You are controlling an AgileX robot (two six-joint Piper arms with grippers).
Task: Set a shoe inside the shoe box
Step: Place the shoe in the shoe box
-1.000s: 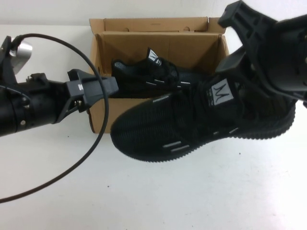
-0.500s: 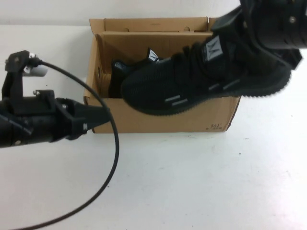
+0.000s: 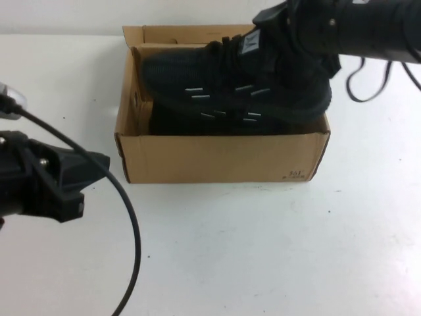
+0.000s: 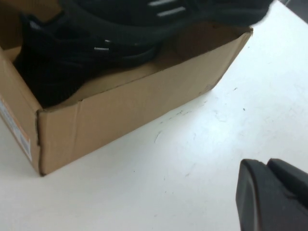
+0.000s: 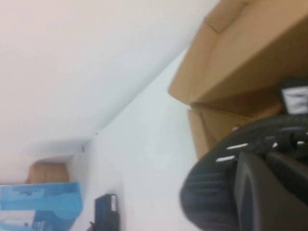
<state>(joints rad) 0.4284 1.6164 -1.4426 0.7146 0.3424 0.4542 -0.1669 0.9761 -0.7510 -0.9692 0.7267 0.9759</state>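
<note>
Holding: the right gripper [image 3: 289, 49] grips the shoe [image 3: 230, 79] at its collar end, over the right rear part of the shoe box [image 3: 217, 158]; its fingers are closed on the shoe's upper, though in the high view the black arm and black knit merge, so the exact contact is hard to trace.
Shoe, held: black knit sneaker with short white dashes on its side and a white-marked tongue tag; it hangs over the open box, toe toward the left rear corner, heel near the right wall, sole roughly level with the rim.
Shoe, second [image 3: 177, 122]: an identical black sneaker lies on the box floor beneath the held one; the left wrist view shows it [image 4: 72, 62] low inside, against the near wall.
Shoe box: brown corrugated cardboard, open, lid flap standing at the rear, small dark print at the front lower right corner; it stands on the white table [image 3: 263, 250].
Left gripper [image 3: 92, 168]: high over the table in front of and left of the box, well apart from it, fingers pressed together, holding nothing; its tips [image 4: 272, 192] show in the left wrist view.
Cable [image 3: 128, 217]: black, loops from the left arm across the table.
Right wrist view: shoe [image 5: 216, 192] beside the box's cardboard wall [image 5: 250, 53].
</note>
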